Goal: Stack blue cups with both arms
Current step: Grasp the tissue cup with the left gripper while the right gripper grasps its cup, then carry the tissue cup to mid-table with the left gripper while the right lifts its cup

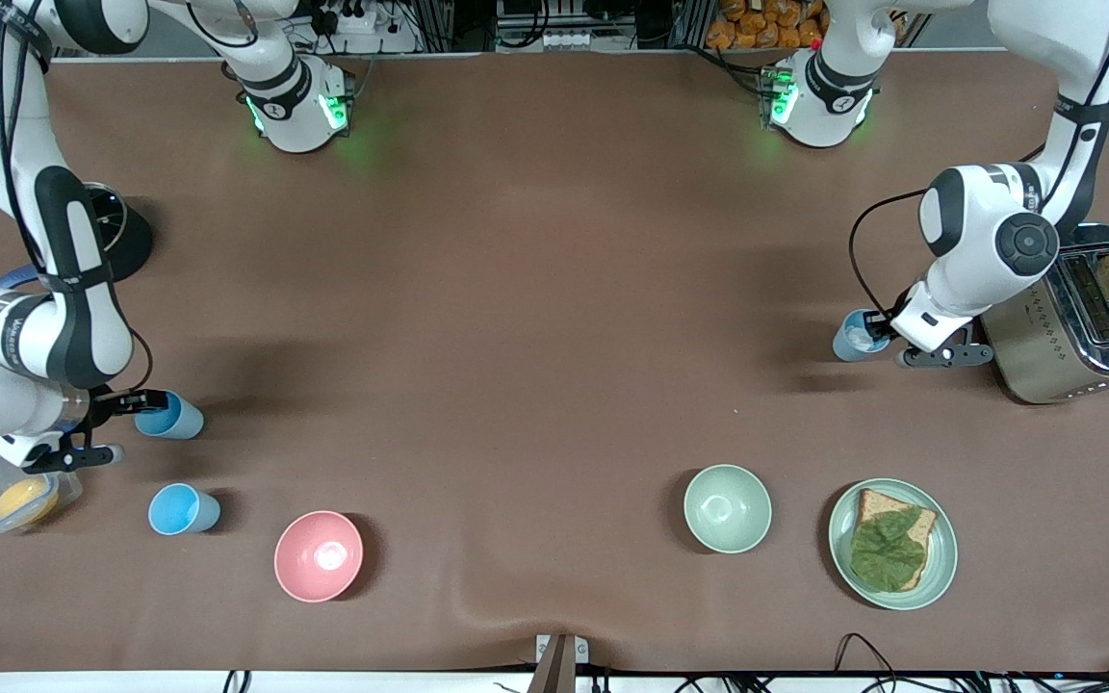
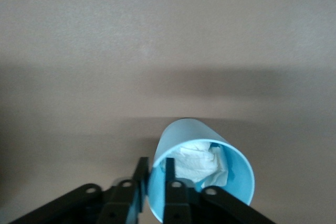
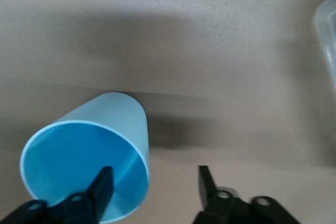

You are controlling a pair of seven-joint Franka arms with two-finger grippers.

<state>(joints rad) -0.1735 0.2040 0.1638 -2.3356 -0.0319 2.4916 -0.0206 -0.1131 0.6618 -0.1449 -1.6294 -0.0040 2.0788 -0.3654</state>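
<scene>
From the front, three smooth tapered light-blue cups dot the brown tabletop: one beside the chrome toaster, at the left tool; two near the pink bowl, one at the right tool, one free.

The left wrist shows the left tool closing on that cup's rim, crumpled white paper inside.

The right wrist shows the right tool spread, one finger in its empty glossy cup.

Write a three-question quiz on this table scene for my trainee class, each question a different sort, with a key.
1. True or false: the small light-blue plastic cup at the left gripper, beside the silver toaster, contains crumpled white paper.
2. Fill in: the right gripper has its jaws ___ astride the rim of a second cup.
3. Which lies nearest the front camera? A) the round pink plastic bowl B) the pale green bowl C) the toaster

Key: 1 true; 2 open; 3 A.
</scene>
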